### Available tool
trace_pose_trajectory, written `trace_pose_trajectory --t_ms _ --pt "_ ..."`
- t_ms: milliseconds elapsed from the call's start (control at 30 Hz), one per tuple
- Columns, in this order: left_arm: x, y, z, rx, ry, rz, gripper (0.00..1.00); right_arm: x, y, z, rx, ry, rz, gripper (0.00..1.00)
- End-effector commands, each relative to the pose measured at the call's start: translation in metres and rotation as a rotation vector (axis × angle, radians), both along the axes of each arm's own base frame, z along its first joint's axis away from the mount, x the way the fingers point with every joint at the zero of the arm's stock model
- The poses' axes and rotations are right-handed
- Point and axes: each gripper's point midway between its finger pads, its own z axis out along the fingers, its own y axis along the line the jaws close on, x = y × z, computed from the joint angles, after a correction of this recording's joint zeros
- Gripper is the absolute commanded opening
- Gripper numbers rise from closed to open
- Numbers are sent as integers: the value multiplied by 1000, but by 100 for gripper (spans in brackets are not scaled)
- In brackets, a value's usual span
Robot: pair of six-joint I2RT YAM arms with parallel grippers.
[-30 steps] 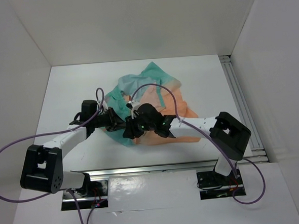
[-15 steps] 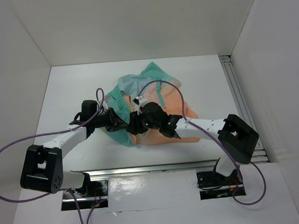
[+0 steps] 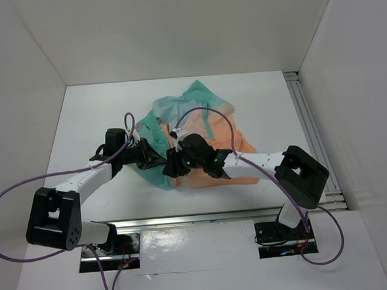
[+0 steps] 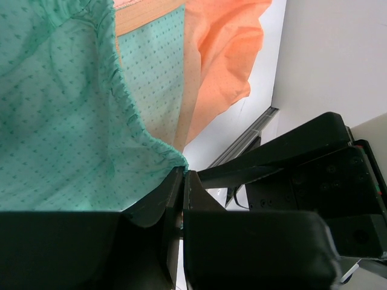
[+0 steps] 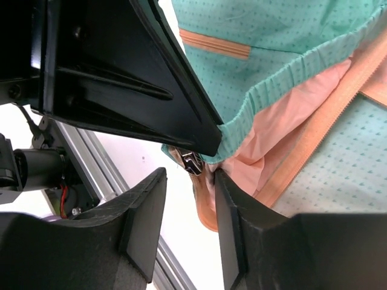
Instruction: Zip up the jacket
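Note:
The jacket (image 3: 200,95) lies bunched mid-table, teal at the back and left, peach-orange at the front right. My left gripper (image 3: 160,161) is shut on the teal elastic hem (image 4: 151,142), pinching its corner at the fingertips (image 4: 183,175). Close beside it on the right is my right gripper (image 3: 173,167). In the right wrist view that gripper (image 5: 190,181) stands open around the metal zipper slider (image 5: 192,162) and the orange zipper tape (image 5: 208,208). Its right finger (image 5: 233,205) touches the fabric and its left finger stands apart. The left gripper's black finger (image 5: 151,90) crosses just above the slider.
An aluminium rail (image 3: 204,216) runs along the table's near edge, just below both grippers. Another rail (image 3: 311,131) lines the right side. White walls enclose the table on three sides. Purple cables (image 3: 208,111) loop over the jacket and both arms.
My right gripper has shifted slightly to the right and its jaws have widened; more teal hem now shows at the jacket's near-left edge. The left arm has held still.

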Motion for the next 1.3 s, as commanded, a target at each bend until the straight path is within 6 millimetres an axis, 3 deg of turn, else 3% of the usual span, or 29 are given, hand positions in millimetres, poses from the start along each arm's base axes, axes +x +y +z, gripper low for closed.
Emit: trace_pose_trajectory --t_ms 0,200,400,533,600,767,867,967,1100,1133,1267 --pt "7 -3 23 -20 -96 -34 0 10 16 27 75 -66 23 44" --pt "6 -3 22 -19 -87 -34 0 12 23 32 93 -74 32 35" --pt "4 -1 18 -5 -73 -32 0 11 18 26 81 -70 24 2" --pt "7 4 21 20 -86 -21 7 8 9 25 73 -76 6 0" --pt "12 6 23 25 -89 -15 15 5 5 23 68 -62 2 0" --pt "12 9 23 29 -96 -23 73 1 -6 19 56 -64 -15 0" --pt "12 11 26 22 -105 -21 80 -3 -11 14 51 -49 -20 0" --pt "7 12 22 24 -94 -21 80 -3 -11 14 51 -49 -20 0" --pt "-6 14 11 7 -88 -20 69 0 -12 15 54 -42 -33 0" --pt "-9 11 17 -22 -114 -37 65 0 -13 19 62 -47 -34 0" --pt "-22 7 11 -61 -114 -89 60 1 -12 20 69 -52 -34 0"
